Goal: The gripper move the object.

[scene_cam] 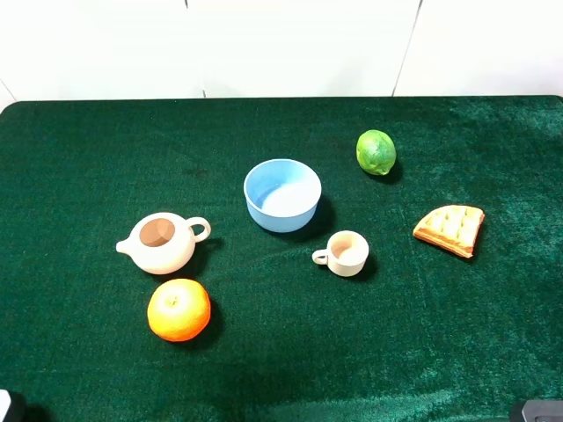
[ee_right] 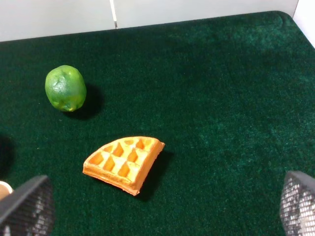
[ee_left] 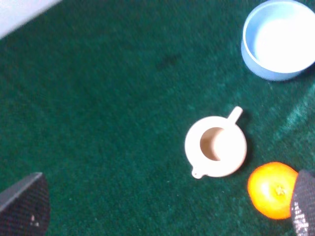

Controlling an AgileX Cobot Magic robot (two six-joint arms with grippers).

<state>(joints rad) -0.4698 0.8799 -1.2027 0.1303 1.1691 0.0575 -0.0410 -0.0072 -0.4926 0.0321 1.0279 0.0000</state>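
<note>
The round orange fruit (scene_cam: pixel 179 309) lies on the green cloth at the front left, just in front of a cream teapot (scene_cam: pixel 160 242). In the left wrist view the orange (ee_left: pixel 269 189) sits right beside one black finger (ee_left: pixel 304 204). My left gripper (ee_left: pixel 163 204) is open and empty, raised above the cloth. My right gripper (ee_right: pixel 162 206) is open and empty above the right side, far from the orange. In the high view only bits of the arms show, at the bottom left corner (scene_cam: pixel 7 406) and the bottom right corner (scene_cam: pixel 537 411).
A light blue bowl (scene_cam: pixel 282 194) stands mid-table, with a small cream cup (scene_cam: pixel 343 253) in front of it to the right. A green lime (scene_cam: pixel 376 152) lies at the back right and a waffle wedge (scene_cam: pixel 450 229) at the right. A white wall runs behind the table.
</note>
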